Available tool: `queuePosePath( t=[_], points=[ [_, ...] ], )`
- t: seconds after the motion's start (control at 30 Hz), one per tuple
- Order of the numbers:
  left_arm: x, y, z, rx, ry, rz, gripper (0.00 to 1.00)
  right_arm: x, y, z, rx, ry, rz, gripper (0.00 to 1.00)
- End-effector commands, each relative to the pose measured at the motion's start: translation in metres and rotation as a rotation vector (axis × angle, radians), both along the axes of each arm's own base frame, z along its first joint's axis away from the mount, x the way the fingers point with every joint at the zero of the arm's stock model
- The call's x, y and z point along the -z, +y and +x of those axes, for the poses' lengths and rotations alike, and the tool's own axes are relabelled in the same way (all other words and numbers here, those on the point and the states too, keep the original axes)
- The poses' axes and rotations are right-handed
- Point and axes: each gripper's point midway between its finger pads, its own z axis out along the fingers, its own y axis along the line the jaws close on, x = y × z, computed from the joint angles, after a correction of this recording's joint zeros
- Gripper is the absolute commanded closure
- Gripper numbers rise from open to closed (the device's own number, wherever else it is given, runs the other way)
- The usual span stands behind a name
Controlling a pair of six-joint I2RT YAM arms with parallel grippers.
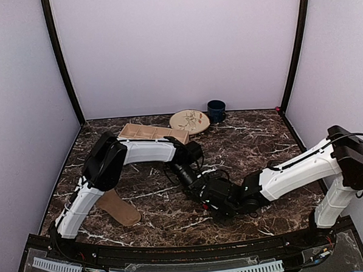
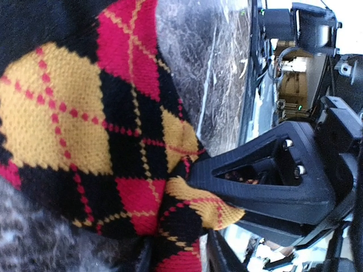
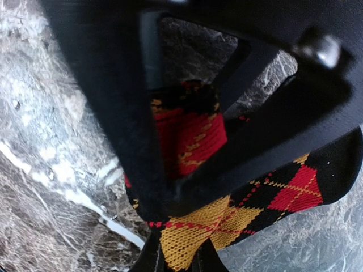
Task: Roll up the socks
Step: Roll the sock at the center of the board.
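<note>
The black argyle sock (image 2: 85, 130), with red and orange diamonds, lies bunched on the dark marble table (image 1: 255, 138). In the left wrist view a fold of it sits between the dark fingers of my left gripper (image 2: 181, 258), which are opening. My right gripper (image 3: 178, 255) is shut on an orange patch of the same sock (image 3: 283, 192). The two grippers meet mid-table, left gripper (image 1: 186, 171) and right gripper (image 1: 214, 198), and they hide that sock from above. The plain tan sock (image 1: 119, 206) lies flat near the left arm, untouched.
A tan compartment tray (image 1: 152, 132), a round patterned plate (image 1: 190, 120) and a dark blue mug (image 1: 216, 110) stand along the back edge. Each wrist view shows the other gripper's black triangular finger (image 2: 266, 181) close by.
</note>
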Motion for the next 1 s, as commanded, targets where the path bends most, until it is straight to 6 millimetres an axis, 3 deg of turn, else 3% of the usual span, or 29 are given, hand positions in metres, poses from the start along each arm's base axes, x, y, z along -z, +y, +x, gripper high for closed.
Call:
queuePosePath(
  t=[0.0,0.17,0.7,0.97],
  points=[
    [0.038,0.026,0.016,-0.089,-0.054,0.158,0.63,0.02,-0.004,-0.01,0.012,0.123,0.006,0.93],
    [0.044,0.036,0.028,-0.177,-0.068,0.186,0.55,0.017,0.001,-0.011,0.027,0.167,0.056,0.94],
    [0.036,0.032,0.052,-0.339,-0.105,0.189,0.47,0.01,0.0,-0.011,0.1,0.307,0.175,0.95],
    [0.044,0.046,0.067,-0.41,-0.18,0.256,0.46,0.009,-0.005,-0.014,0.161,0.363,0.233,0.95]
  ],
)
